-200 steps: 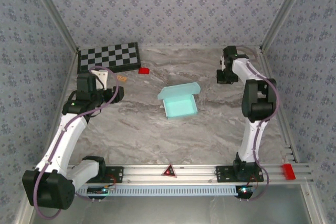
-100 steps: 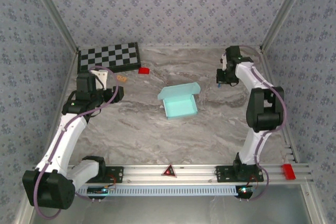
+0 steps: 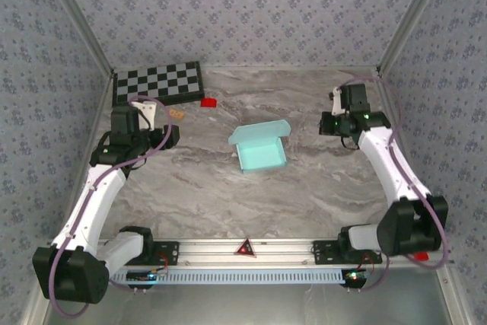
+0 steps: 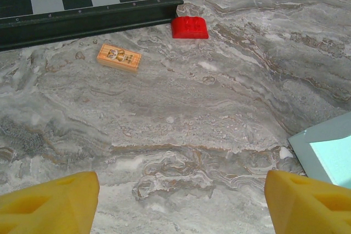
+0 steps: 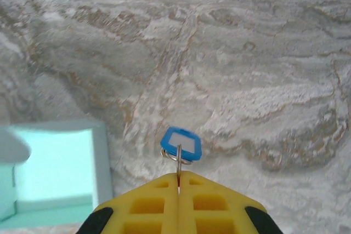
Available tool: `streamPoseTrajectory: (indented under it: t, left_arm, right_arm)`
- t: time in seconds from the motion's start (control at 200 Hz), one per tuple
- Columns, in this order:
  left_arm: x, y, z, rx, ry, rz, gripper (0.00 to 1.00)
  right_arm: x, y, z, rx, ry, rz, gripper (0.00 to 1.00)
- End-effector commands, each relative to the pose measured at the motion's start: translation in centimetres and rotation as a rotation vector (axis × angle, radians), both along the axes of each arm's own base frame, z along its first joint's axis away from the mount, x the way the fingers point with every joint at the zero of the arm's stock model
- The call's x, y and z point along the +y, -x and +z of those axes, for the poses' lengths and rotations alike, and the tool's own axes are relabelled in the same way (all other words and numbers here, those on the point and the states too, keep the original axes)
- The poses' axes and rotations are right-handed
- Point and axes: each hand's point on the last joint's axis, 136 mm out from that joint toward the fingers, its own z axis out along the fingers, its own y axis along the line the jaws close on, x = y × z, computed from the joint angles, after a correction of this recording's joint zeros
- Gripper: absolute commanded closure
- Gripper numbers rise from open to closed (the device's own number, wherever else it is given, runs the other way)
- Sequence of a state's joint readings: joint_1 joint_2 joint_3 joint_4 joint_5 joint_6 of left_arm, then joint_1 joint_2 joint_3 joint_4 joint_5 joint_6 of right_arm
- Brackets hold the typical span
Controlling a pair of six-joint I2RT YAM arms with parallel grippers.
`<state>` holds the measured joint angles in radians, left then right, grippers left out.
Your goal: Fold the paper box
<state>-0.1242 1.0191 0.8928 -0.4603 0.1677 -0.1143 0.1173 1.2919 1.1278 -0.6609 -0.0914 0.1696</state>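
Overhead, the paper box [image 3: 261, 148] lies mid-frame. The right wrist view adds a blue key tag [image 5: 181, 145], pinched by the closed right gripper [image 5: 179, 177]. The left gripper [image 4: 181, 204] gapes wide, empty.

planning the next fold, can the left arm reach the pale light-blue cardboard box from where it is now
Probably yes: the left gripper is open and empty, and bare marble table lies between it and the pale light-blue cardboard box; the red block sits off by the black-and-white checkerboard.
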Motion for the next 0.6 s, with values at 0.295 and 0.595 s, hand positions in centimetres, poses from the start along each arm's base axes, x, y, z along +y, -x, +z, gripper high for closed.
streamPoseTrajectory:
  t: [0.295,0.595]
  left_arm:
    - [-0.1,-0.1,0.3,-0.017,0.006,-0.015,0.21]
    - [-0.3,-0.1,0.2,-0.011,0.018,-0.016,0.21]
  right_arm:
    - [4.9,8.1,1.6,-0.049,-0.134,0.157,1.0]
    - [9.6,10.1,-1.2,-0.047,-0.08,0.336,1.0]
